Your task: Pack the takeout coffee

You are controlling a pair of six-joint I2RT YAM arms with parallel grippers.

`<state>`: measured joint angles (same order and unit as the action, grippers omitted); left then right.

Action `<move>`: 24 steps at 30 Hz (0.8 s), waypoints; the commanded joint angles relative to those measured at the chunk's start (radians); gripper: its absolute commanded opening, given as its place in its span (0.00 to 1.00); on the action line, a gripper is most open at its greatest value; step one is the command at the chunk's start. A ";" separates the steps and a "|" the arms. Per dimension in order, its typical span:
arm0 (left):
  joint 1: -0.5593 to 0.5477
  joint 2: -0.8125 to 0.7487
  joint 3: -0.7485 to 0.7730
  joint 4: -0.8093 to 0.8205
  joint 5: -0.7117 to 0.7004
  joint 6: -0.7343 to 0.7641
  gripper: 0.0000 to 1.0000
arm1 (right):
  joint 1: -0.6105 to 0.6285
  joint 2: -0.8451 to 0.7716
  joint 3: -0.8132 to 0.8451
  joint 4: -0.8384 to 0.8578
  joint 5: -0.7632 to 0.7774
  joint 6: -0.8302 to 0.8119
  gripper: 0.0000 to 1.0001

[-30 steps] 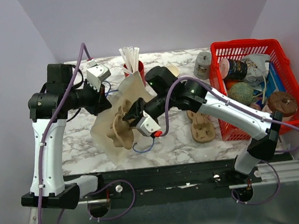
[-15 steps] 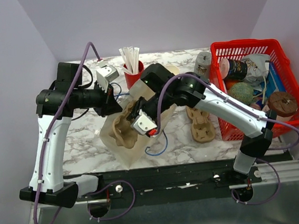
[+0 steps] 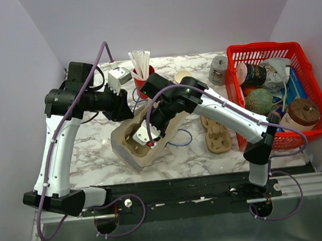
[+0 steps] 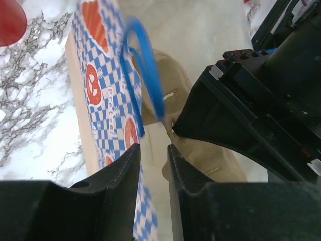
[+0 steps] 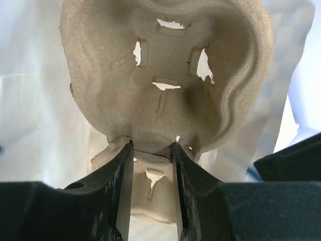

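Observation:
A cream paper cup [image 3: 183,75] stands open at the back of the table; I see no black lid. A paper bag [image 3: 131,153] lies tilted at the table's middle. It shows blue check print and a blue handle [image 4: 145,65] in the left wrist view [image 4: 100,90]. My left gripper [image 3: 124,109] [image 4: 153,150] is opening at the bag's upper wall. My right gripper [image 3: 140,139] [image 5: 152,148] reaches into the bag's mouth. It is shut on the middle ridge of a brown pulp cup tray [image 5: 165,65] inside the bag.
A red cup of white straws [image 3: 143,75] stands behind the bag. A second pulp tray [image 3: 216,135] lies right of the bag. A red basket [image 3: 311,83] of assorted items fills the right side. A grey tin [image 3: 219,69] stands beside it.
The right gripper has pushed the pulp tray deeper into the bag. The bag has closed up round it and shifted right. The left gripper has moved right and back, and is now opening.

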<state>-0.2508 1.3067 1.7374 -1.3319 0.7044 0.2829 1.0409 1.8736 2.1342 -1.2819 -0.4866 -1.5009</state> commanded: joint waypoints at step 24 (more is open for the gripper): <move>-0.005 -0.078 0.019 0.007 -0.263 0.073 0.67 | -0.038 0.145 0.027 -0.096 0.109 -0.053 0.01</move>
<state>-0.2512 1.2884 1.7424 -1.2980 0.5167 0.3065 1.0187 2.0090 2.1471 -1.3209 -0.3714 -1.5463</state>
